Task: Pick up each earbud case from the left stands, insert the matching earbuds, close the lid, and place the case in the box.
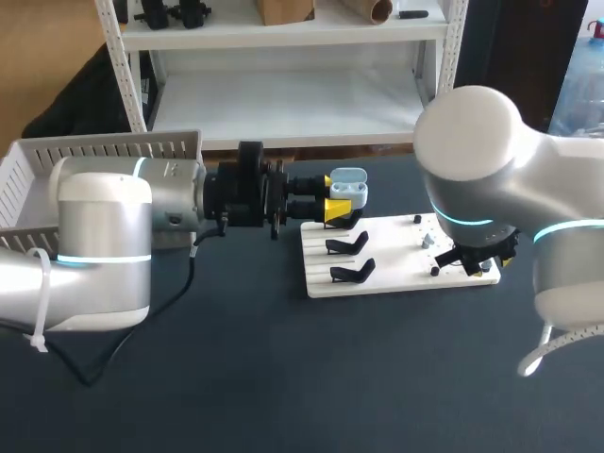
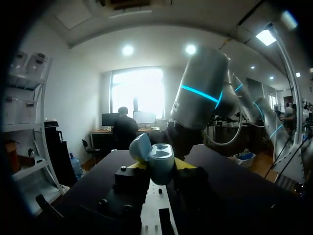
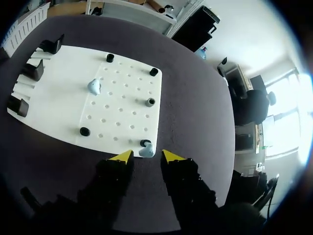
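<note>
The left arm (image 1: 94,245) filled the lower left of the head view, nearest the camera, and stretched toward the middle of the frame. Behind it, in the upper left, stood the white slatted box (image 1: 104,146). The arm hid most of its inside, so its contents could not be told.

Near the centre, the left fingers (image 1: 336,209) were closed from two sides on the pale blue earbud case (image 1: 347,187), held above the upper left corner of the white board (image 1: 396,276). The case's lid was swung open. No earbud sat in its wells.

The board lay on the dark surface (image 1: 283,377), with black stands (image 1: 347,245) down its left side.

At the right, the right arm (image 1: 491,170) covered the board's right end and hid most of its own fingers in the head view. In the right wrist view, the right fingers (image 3: 166,155) stood moderately apart with nothing held. A pale blue earbud (image 3: 145,152) lay just ahead of the gap between the tips, beside a black peg (image 3: 144,143). A second earbud (image 3: 94,87) lay farther ahead on the board.
</note>
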